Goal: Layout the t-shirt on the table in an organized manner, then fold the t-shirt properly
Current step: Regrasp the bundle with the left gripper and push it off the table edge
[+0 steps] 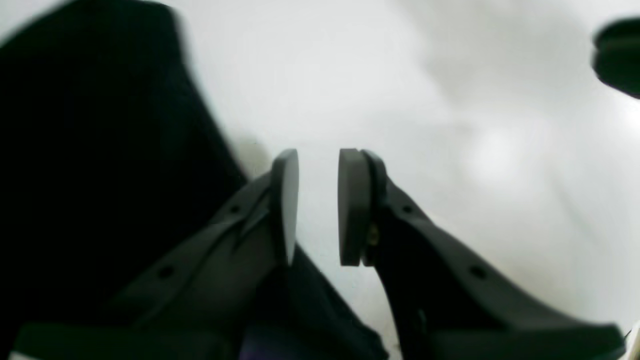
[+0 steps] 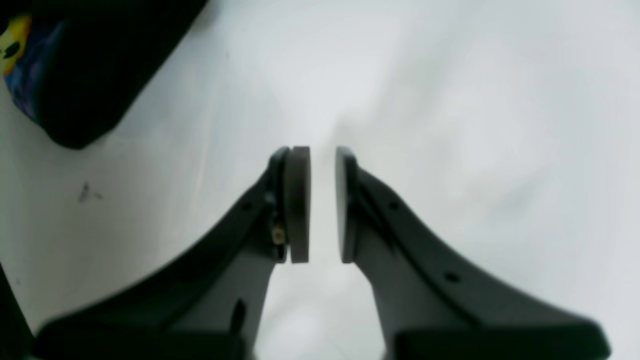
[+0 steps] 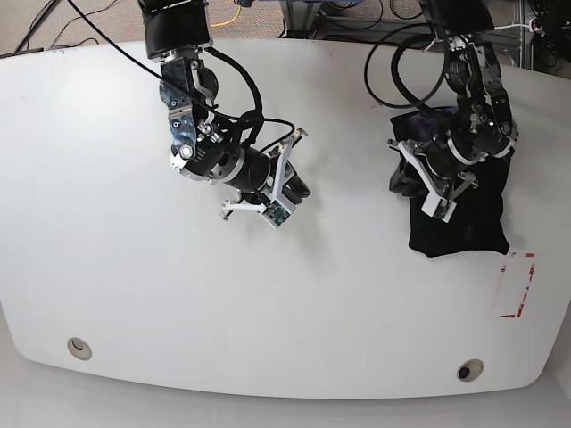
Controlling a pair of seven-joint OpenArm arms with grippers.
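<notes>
The black t-shirt (image 3: 459, 214) lies bunched in a wrinkled heap on the right side of the white table (image 3: 107, 223). My left gripper (image 3: 401, 183) sits at the heap's left edge. In the left wrist view its pads (image 1: 350, 205) stand a little apart over bare table, open and holding nothing, with the t-shirt (image 1: 100, 150) just to the left of the left gripper (image 1: 318, 205). My right gripper (image 3: 299, 189) hovers over the table's middle, well left of the shirt. The right gripper (image 2: 322, 205) is slightly open and empty. A corner of the t-shirt (image 2: 100, 60) shows a coloured patch.
A red tape rectangle (image 3: 517, 285) marks the table just below and right of the shirt. Two small round holes (image 3: 78, 347) (image 3: 470, 369) sit near the front edge. Cables trail from both arms at the back. A blurred dark shape (image 1: 617, 55) shows far right.
</notes>
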